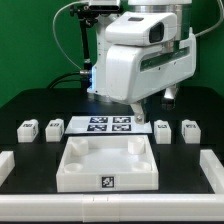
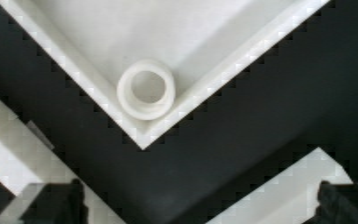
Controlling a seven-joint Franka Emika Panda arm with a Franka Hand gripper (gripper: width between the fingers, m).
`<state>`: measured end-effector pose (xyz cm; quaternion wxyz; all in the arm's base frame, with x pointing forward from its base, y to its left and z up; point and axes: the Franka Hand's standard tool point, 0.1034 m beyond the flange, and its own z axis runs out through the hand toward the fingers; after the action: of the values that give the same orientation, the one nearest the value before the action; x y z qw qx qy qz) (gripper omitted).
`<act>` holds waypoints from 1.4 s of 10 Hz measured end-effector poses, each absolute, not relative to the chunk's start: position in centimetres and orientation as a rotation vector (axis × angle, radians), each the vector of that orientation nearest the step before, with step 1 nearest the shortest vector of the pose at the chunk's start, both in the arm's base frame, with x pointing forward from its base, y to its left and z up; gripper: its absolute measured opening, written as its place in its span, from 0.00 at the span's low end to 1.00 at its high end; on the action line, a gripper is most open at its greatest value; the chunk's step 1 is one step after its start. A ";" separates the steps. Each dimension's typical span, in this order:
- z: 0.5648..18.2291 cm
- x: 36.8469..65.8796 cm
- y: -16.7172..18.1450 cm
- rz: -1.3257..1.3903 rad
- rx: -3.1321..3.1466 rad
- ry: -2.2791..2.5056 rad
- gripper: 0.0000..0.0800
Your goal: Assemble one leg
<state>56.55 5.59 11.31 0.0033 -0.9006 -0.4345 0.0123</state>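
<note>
Four small white legs with tags stand in a row on the black table: two on the exterior view's left point(image 1: 26, 127) point(image 1: 53, 126) and two on its right point(image 1: 163, 128) point(image 1: 189, 129). The large white square tray point(image 1: 70, 172) lies in front of them. My gripper point(image 1: 150, 103) hangs above the tray's near right corner, clear of every leg. In the wrist view the gripper point(image 2: 197, 205) is open and empty, with dark fingertips point(image 2: 51, 203) wide apart. Below it is the tray's corner with a round socket point(image 2: 147, 90).
The marker board point(image 1: 108, 124) lies between the two pairs of legs, behind the tray. White rails border the table on the left point(image 1: 6, 166), right point(image 1: 213, 172) and front point(image 1: 110, 208). The arm's bulky white body fills the upper middle of the exterior view.
</note>
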 end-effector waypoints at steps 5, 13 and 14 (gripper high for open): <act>11.3 56.6 5.6 0.039 -2.813 -1.383 0.81; 4.6 46.0 -0.7 0.002 -2.194 -2.220 0.81; 3.4 45.9 -1.4 0.006 -2.188 -2.211 0.81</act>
<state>45.89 -1.36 3.45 0.0157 -0.7033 -0.7107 0.0020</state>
